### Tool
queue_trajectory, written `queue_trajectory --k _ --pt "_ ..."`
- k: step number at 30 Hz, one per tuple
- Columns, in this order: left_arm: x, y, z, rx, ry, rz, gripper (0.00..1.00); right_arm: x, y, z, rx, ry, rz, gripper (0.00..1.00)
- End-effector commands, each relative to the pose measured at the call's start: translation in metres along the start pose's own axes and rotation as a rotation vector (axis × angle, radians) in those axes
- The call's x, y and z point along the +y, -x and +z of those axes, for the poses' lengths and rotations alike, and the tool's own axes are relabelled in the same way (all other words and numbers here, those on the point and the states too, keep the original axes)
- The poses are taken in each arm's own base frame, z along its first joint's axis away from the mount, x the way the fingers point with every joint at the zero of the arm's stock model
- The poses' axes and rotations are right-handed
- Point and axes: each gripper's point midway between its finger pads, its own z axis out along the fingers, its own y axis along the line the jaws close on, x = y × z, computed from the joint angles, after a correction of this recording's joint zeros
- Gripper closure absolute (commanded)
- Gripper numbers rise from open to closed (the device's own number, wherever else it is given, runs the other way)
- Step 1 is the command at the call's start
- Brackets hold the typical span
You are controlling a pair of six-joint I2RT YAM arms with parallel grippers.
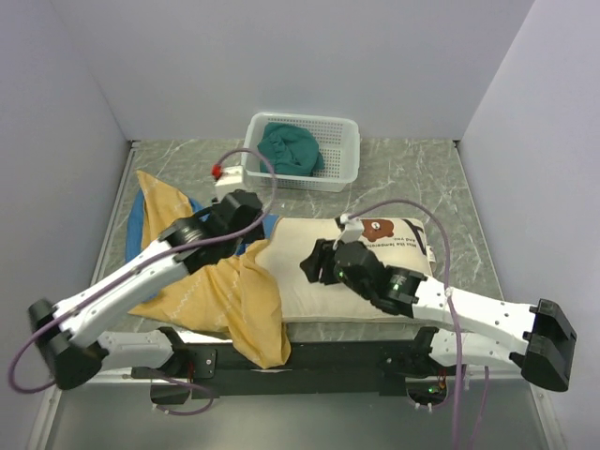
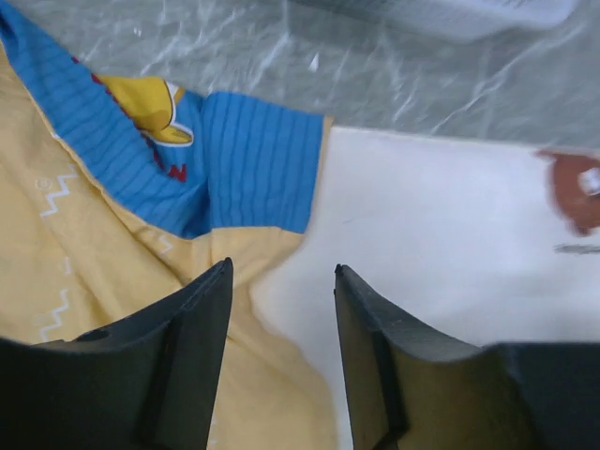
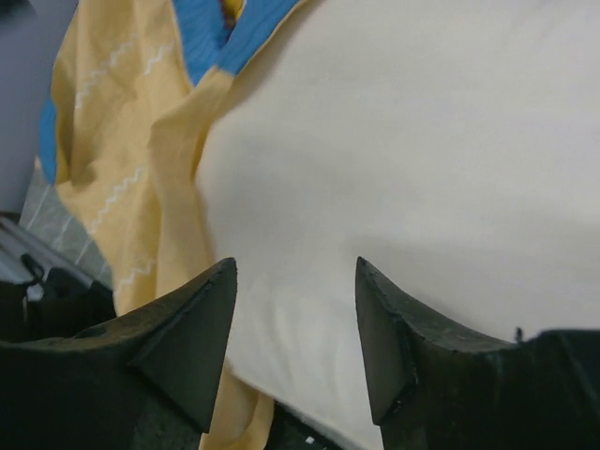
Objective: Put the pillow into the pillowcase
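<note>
The cream-white pillow (image 1: 309,281) lies flat at the table's front centre, its brown bear face (image 1: 378,227) at the far right end. The mustard-yellow pillowcase (image 1: 211,295) lies crumpled to its left, blue side showing at the far edge, a fold touching the pillow's left end. My left gripper (image 1: 251,225) is open and empty above the pillow's far left corner, where the pillow (image 2: 441,225) meets the pillowcase (image 2: 84,253). My right gripper (image 1: 314,262) is open and empty just over the pillow's left half; the pillow (image 3: 422,159) and the pillowcase (image 3: 122,150) show under it.
A white plastic basket (image 1: 342,169) holding a teal cloth (image 1: 289,148) stands at the back centre. The small white part with a red cap (image 1: 220,174) left of it is the camera mount on my left arm's wrist. Grey walls close in the left, right and back.
</note>
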Motion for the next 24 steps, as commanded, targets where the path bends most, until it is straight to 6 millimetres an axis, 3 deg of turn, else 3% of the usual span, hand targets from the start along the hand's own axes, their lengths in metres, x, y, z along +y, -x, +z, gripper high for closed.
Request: queue_trajectory --k 1,3,5,9,14,15,17,18,19,21,22,24 --pt "-0.006 -0.023 0.02 0.132 -0.012 0.244 0.48 -0.014 0.044 0.015 -0.062 -0.002 -0.093 0.35" --pt "-0.012 -0.035 0.027 0.176 -0.043 0.279 0.44 -0.013 0.054 0.022 -0.089 0.018 -0.119 0.3" --pt "-0.015 -0.044 0.033 0.201 -0.061 0.307 0.4 -0.015 0.051 0.036 -0.056 0.01 -0.155 0.25" --pt "-0.002 -0.057 0.053 0.235 0.039 0.365 0.31 -0.018 0.035 0.06 0.019 -0.015 -0.177 0.2" --pt "0.0 -0.074 0.084 0.273 0.085 0.409 0.35 -0.034 0.015 0.091 0.052 -0.08 -0.153 0.17" --pt "0.002 -0.075 0.088 0.274 0.103 0.414 0.41 -0.04 0.006 0.097 0.074 -0.093 -0.156 0.17" --pt "0.01 -0.075 0.1 0.267 0.161 0.421 0.48 -0.04 0.001 0.102 0.08 -0.092 -0.136 0.25" --pt "0.012 -0.072 0.103 0.256 0.179 0.42 0.64 -0.044 -0.005 0.103 0.093 -0.096 -0.132 0.34" --pt "0.013 -0.07 0.106 0.248 0.193 0.418 0.74 -0.045 -0.008 0.104 0.096 -0.097 -0.118 0.63" --pt "0.004 -0.058 0.106 0.226 0.18 0.412 0.94 -0.044 -0.011 0.102 0.099 -0.083 -0.107 0.84" --pt "-0.001 -0.052 0.104 0.22 0.168 0.407 0.98 -0.043 -0.012 0.101 0.097 -0.078 -0.094 1.0" --pt "-0.014 -0.033 0.097 0.194 0.142 0.398 0.99 -0.035 -0.009 0.093 0.078 -0.053 -0.084 1.0"
